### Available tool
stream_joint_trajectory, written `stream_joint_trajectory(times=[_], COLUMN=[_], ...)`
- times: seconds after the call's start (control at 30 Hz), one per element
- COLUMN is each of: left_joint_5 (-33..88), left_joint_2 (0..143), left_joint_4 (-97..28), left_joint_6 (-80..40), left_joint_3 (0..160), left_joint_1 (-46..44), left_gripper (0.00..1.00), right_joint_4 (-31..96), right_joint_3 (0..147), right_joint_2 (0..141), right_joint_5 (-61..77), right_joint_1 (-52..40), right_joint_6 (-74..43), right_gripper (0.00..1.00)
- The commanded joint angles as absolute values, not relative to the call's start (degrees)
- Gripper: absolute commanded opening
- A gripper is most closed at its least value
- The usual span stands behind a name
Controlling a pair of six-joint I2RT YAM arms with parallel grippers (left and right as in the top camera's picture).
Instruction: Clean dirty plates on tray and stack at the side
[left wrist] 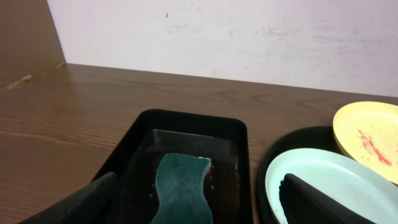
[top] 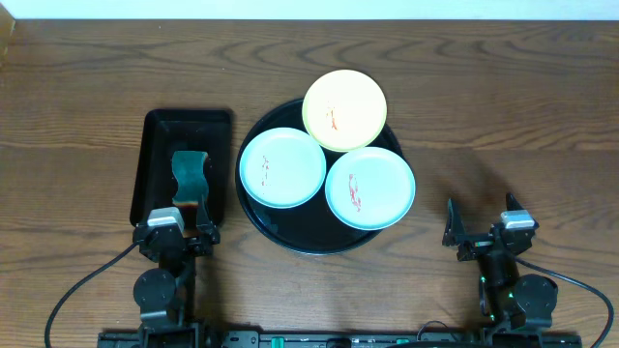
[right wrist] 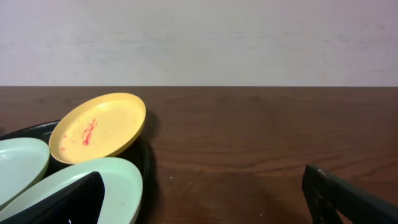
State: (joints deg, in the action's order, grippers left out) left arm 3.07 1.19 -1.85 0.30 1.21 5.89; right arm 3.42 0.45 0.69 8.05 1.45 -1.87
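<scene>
The round black tray (top: 288, 228) lies mid-table with three plates on it, each with red smears. A pale yellow plate (top: 344, 108) leans over the far rim; two pale aqua plates sit left (top: 281, 167) and right (top: 369, 187). My left gripper (top: 177, 217) is open at the near end of a rectangular tray, above and short of a green sponge (left wrist: 183, 186). Off to the right of the round tray, my right gripper (top: 482, 220) stands open over bare wood, holding nothing. The right wrist view shows the yellow plate (right wrist: 96, 127) and the nearer aqua plate (right wrist: 118, 186) to the left of its fingers.
The rectangular black tray (top: 155, 145) with the sponge (top: 191, 179) lies left of the round tray, almost touching it. Bare wooden table (top: 503, 116) stretches to the right and back. A white wall (right wrist: 199, 37) stands behind the table.
</scene>
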Motion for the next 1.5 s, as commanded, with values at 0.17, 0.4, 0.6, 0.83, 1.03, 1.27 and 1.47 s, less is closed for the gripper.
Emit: stream_joint_trajectory(times=[0.17, 0.4, 0.6, 0.83, 1.03, 1.27, 1.47], left_joint_5=[3.4, 3.4, 3.5, 5.6, 8.8, 11.6, 11.6], left_joint_2=[1.4, 1.4, 1.4, 6.1, 20.1, 38.5, 53.5], left_joint_4=[-3.7, -2.6, -1.2, -4.6, -11.3, -24.0, -41.5], left_joint_6=[1.3, -1.2, -5.3, -5.3, -5.3, -5.2, -5.2], left_joint_3=[0.2, 0.3, 2.8, 12.6, 25.7, 45.5, 65.4], left_joint_1=[5.7, 5.7, 5.7, 5.7, 5.7, 5.7, 5.7], left_gripper=[0.82, 0.82, 0.82, 0.82, 0.82, 0.82, 0.82], right_joint_4=[3.4, 2.9, -1.4, -1.4, -1.0, 3.0, 14.4], right_joint_3=[0.3, 0.3, 1.8, 8.2, 15.9, 26.2, 39.6], right_joint_2=[0.7, 0.7, 0.7, 1.6, 8.2, 22.6, 37.5], right_joint_5=[7.8, 7.9, 8.0, 8.7, 10.0, 17.5, 20.0], right_joint_1=[0.6, 0.7, 0.7, 0.7, 0.7, 0.7, 0.7], right_joint_6=[-1.2, -1.2, -6.0, -8.2, -8.1, -5.5, -4.5], right_gripper=[0.99, 0.99, 0.99, 0.99, 0.99, 0.99, 0.99])
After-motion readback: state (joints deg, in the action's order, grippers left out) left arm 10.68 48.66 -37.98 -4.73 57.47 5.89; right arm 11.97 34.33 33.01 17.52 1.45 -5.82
